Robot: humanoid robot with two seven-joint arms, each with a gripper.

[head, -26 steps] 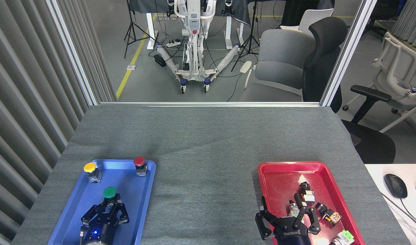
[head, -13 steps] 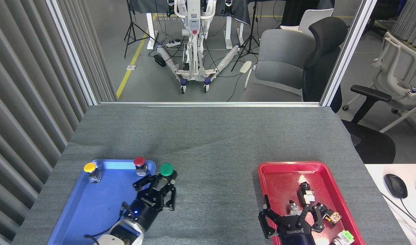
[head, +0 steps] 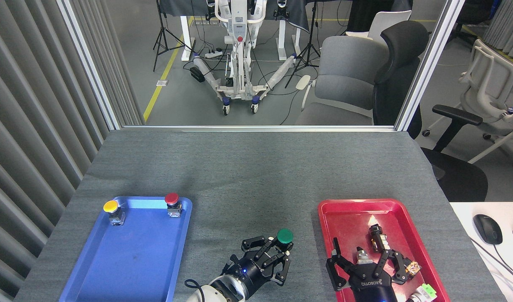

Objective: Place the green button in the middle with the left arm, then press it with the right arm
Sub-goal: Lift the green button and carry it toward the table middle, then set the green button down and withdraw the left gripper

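Head view, and the left pincer (head: 277, 251) is out over the grey counter (head: 248, 176), near its front edge, in the stretch of bare felt between the two trays. Its fingers (head: 268, 256) are clamped on the green button (head: 285, 236), gripping the base while the round dark-green cap sits clear above the fingertips. Whether the button's base is touching the counter or held just above it, I can't tell from here. The button is closer to the red tray (head: 323, 209) than to the blue tray (head: 126, 268).

Over on the right, the right pincer (head: 367, 266) hangs above the red tray near the counter's front edge, fingers spread apart, gripping nothing. Beneath and around it lie small switch parts (head: 380, 239), black and metallic, and one with a light-green block (head: 426, 290) sits at the tray's front right corner.

The blue tray on the left side of the counter carries two buttons along its far rim: the yellow button (head: 110, 206) at the far left corner and the red button (head: 171, 199) toward the far right corner, both upright, well apart from each other.
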